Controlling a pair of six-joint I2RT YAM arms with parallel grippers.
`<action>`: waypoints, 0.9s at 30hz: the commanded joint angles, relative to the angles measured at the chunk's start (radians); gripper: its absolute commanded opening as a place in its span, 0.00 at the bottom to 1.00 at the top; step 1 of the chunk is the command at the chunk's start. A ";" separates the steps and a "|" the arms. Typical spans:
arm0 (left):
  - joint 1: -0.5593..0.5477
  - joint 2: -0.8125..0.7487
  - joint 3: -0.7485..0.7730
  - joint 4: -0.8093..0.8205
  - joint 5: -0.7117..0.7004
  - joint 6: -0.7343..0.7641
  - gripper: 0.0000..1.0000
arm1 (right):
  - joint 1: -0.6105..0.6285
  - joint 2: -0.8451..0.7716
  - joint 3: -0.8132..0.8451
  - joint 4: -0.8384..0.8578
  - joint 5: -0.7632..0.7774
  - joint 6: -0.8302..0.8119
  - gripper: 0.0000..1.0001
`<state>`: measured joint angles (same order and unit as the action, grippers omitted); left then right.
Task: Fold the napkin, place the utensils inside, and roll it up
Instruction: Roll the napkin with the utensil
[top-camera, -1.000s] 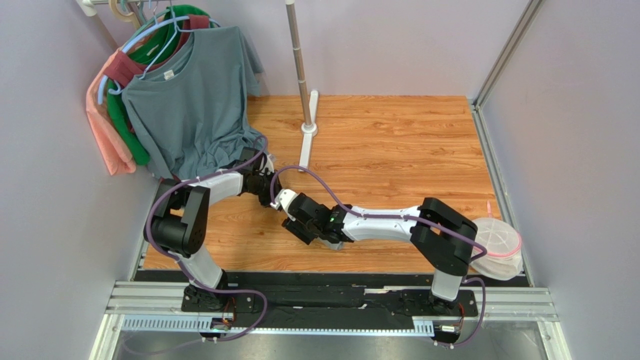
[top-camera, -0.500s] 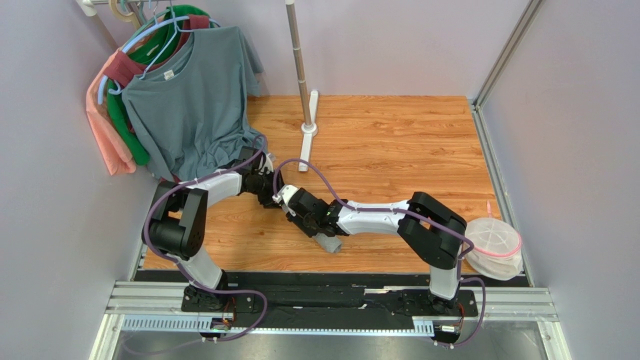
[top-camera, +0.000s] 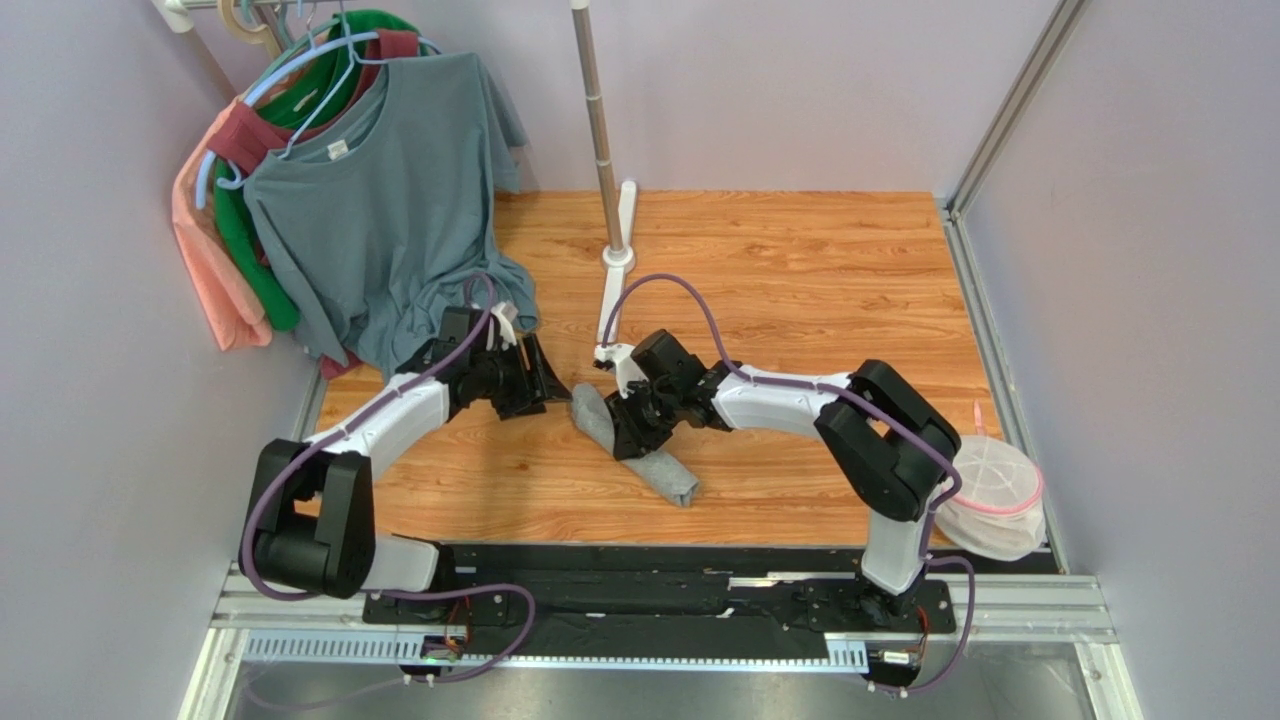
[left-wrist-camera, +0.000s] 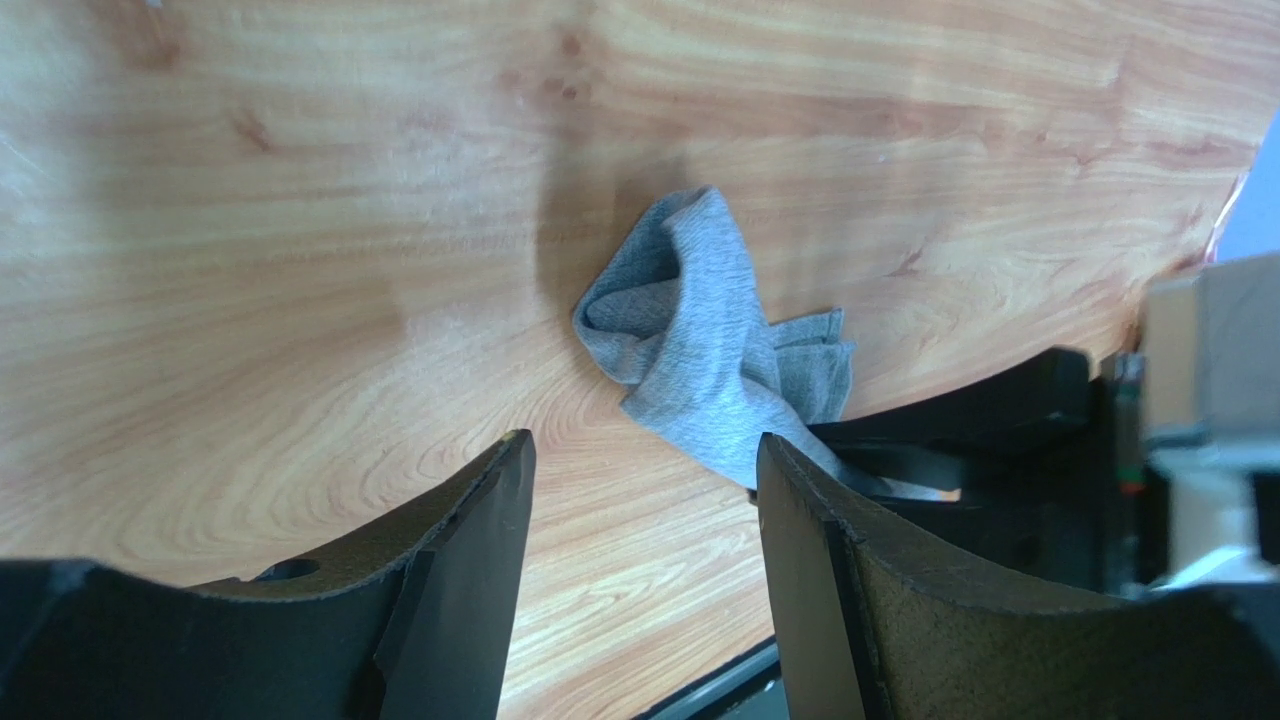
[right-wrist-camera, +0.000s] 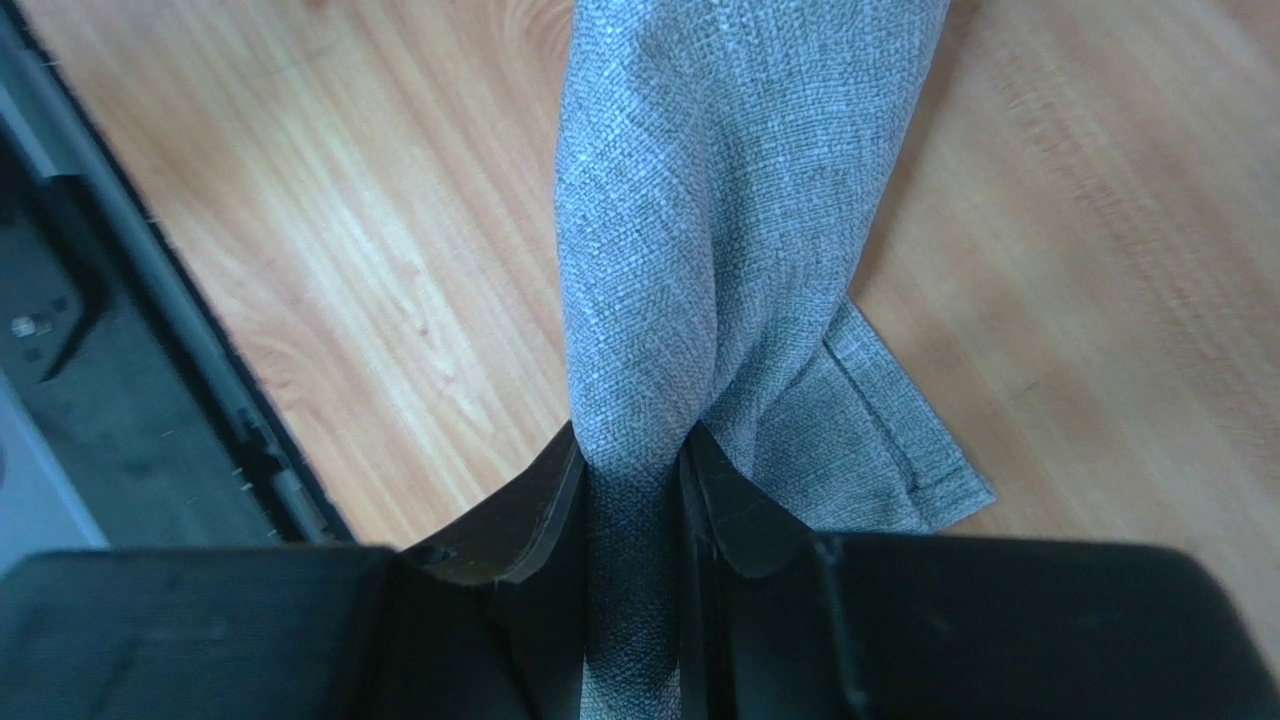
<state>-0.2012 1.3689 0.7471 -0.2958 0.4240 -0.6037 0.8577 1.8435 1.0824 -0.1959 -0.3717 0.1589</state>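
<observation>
The grey napkin (top-camera: 649, 462) lies as a rolled bundle on the wooden table, running diagonally from centre toward the near edge. My right gripper (top-camera: 634, 426) is shut on the roll's middle; in the right wrist view the cloth (right-wrist-camera: 721, 225) is pinched between the fingers (right-wrist-camera: 519, 525), with a hemmed corner sticking out to the right. My left gripper (top-camera: 537, 386) stands open just left of the roll's far end, touching nothing. In the left wrist view the twisted end of the napkin (left-wrist-camera: 691, 345) lies ahead of the open gripper (left-wrist-camera: 639, 480). The utensils are hidden.
T-shirts hang on a rack (top-camera: 376, 210) at the back left, close to the left arm. A metal pole with a white base (top-camera: 613, 255) stands at the back centre. A pink-rimmed mesh container (top-camera: 995, 488) sits at the near right edge. A black rail (top-camera: 661, 567) borders the near edge.
The left gripper has opened and risen a little. The right gripper has closed on the napkin roll.
</observation>
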 joint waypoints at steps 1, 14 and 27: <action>0.002 -0.025 -0.074 0.109 0.030 -0.053 0.64 | -0.031 0.025 0.007 0.038 -0.226 0.050 0.19; 0.002 0.056 -0.146 0.276 0.108 -0.102 0.64 | -0.097 0.128 0.033 0.147 -0.377 0.140 0.18; -0.050 0.144 -0.173 0.376 0.130 -0.153 0.37 | -0.140 0.169 0.022 0.242 -0.417 0.199 0.18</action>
<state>-0.2230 1.4952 0.5758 0.0261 0.5323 -0.7383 0.7319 1.9945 1.0893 -0.0109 -0.8021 0.3462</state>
